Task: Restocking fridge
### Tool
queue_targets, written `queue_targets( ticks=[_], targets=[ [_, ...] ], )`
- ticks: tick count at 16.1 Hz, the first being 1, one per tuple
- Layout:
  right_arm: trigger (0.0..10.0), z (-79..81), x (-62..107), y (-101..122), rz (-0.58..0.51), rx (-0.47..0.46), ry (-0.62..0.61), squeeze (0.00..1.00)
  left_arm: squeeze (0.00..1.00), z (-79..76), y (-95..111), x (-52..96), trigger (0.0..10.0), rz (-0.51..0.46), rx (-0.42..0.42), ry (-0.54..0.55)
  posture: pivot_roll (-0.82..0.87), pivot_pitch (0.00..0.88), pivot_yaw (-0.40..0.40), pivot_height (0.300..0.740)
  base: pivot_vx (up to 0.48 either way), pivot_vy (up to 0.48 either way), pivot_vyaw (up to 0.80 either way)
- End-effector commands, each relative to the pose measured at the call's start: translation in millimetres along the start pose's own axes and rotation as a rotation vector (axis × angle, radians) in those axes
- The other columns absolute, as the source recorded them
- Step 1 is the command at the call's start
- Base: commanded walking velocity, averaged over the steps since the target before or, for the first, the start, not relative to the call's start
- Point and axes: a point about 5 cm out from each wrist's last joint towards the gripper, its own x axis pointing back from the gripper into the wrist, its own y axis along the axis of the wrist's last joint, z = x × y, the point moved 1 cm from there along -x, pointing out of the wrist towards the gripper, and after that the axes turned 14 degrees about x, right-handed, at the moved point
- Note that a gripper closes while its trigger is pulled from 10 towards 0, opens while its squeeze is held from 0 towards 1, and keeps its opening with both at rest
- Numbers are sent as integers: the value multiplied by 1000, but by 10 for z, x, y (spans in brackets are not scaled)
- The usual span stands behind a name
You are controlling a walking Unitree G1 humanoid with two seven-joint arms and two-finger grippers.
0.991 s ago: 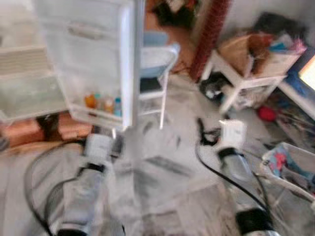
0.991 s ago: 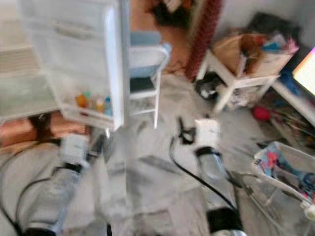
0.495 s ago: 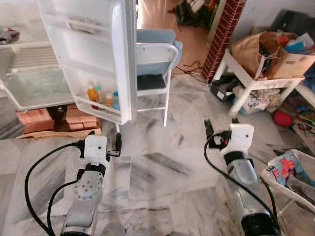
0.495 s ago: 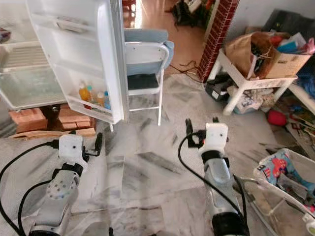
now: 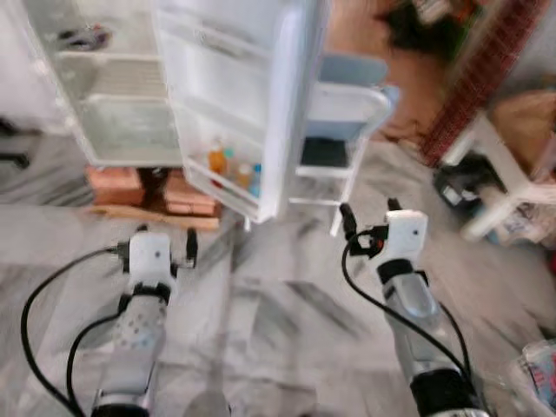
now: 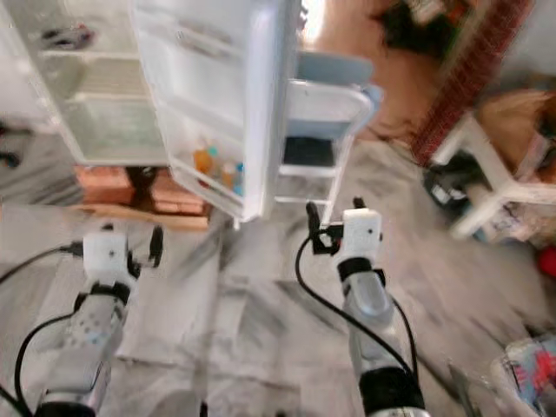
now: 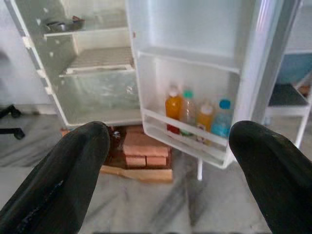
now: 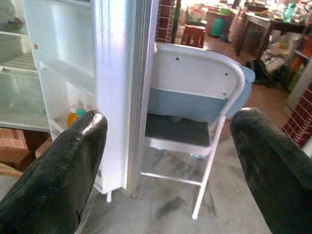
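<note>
The fridge [image 5: 113,95] stands open on bricks [image 5: 117,184], its door [image 5: 252,95] swung toward the robot. Bottles [image 7: 197,114] sit upright in the lowest door rack, whose rail keeps them from tipping. Left pincer [image 7: 168,161] and right pincer [image 8: 165,156] are both spread wide and empty, ahead of the body. A chair [image 8: 195,105] stands just behind the door.
</note>
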Motion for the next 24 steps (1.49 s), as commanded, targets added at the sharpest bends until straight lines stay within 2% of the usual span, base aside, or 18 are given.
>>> queue_targets(
  ticks=[1, 14, 16, 22, 24],
  targets=[
    [10000, -110, 63, -70, 27, 16, -35, 0, 0, -100, -21, 4, 10000, 10, 13, -26, 159, 54, -74, 740, 341, 0, 0],
    [10000, -97, 22, -20, 11, 30, -24, 0, 0, -154, -54, -4, 10000, 24, 21, -32, 143, 61, -74, 740, 330, 0, 0],
    [10000, -98, 15, -4, 3, 60, -20, 0, 0, -163, -55, -11, 10000, 24, 24, -33, 140, 60, -73, 740, 321, 0, 756],
    [10000, -102, -10, 2, 8, 71, -28, 0, 0, -182, -55, -26, 10000, 23, 26, -33, 139, 60, -75, 740, 307, 0, 732],
    [10000, -93, -11, 1, 9, 69, -26, 0, 0, -178, -61, -15, 10000, 22, 24, -33, 141, 62, -76, 740, 126, 0, 206]
  ],
)
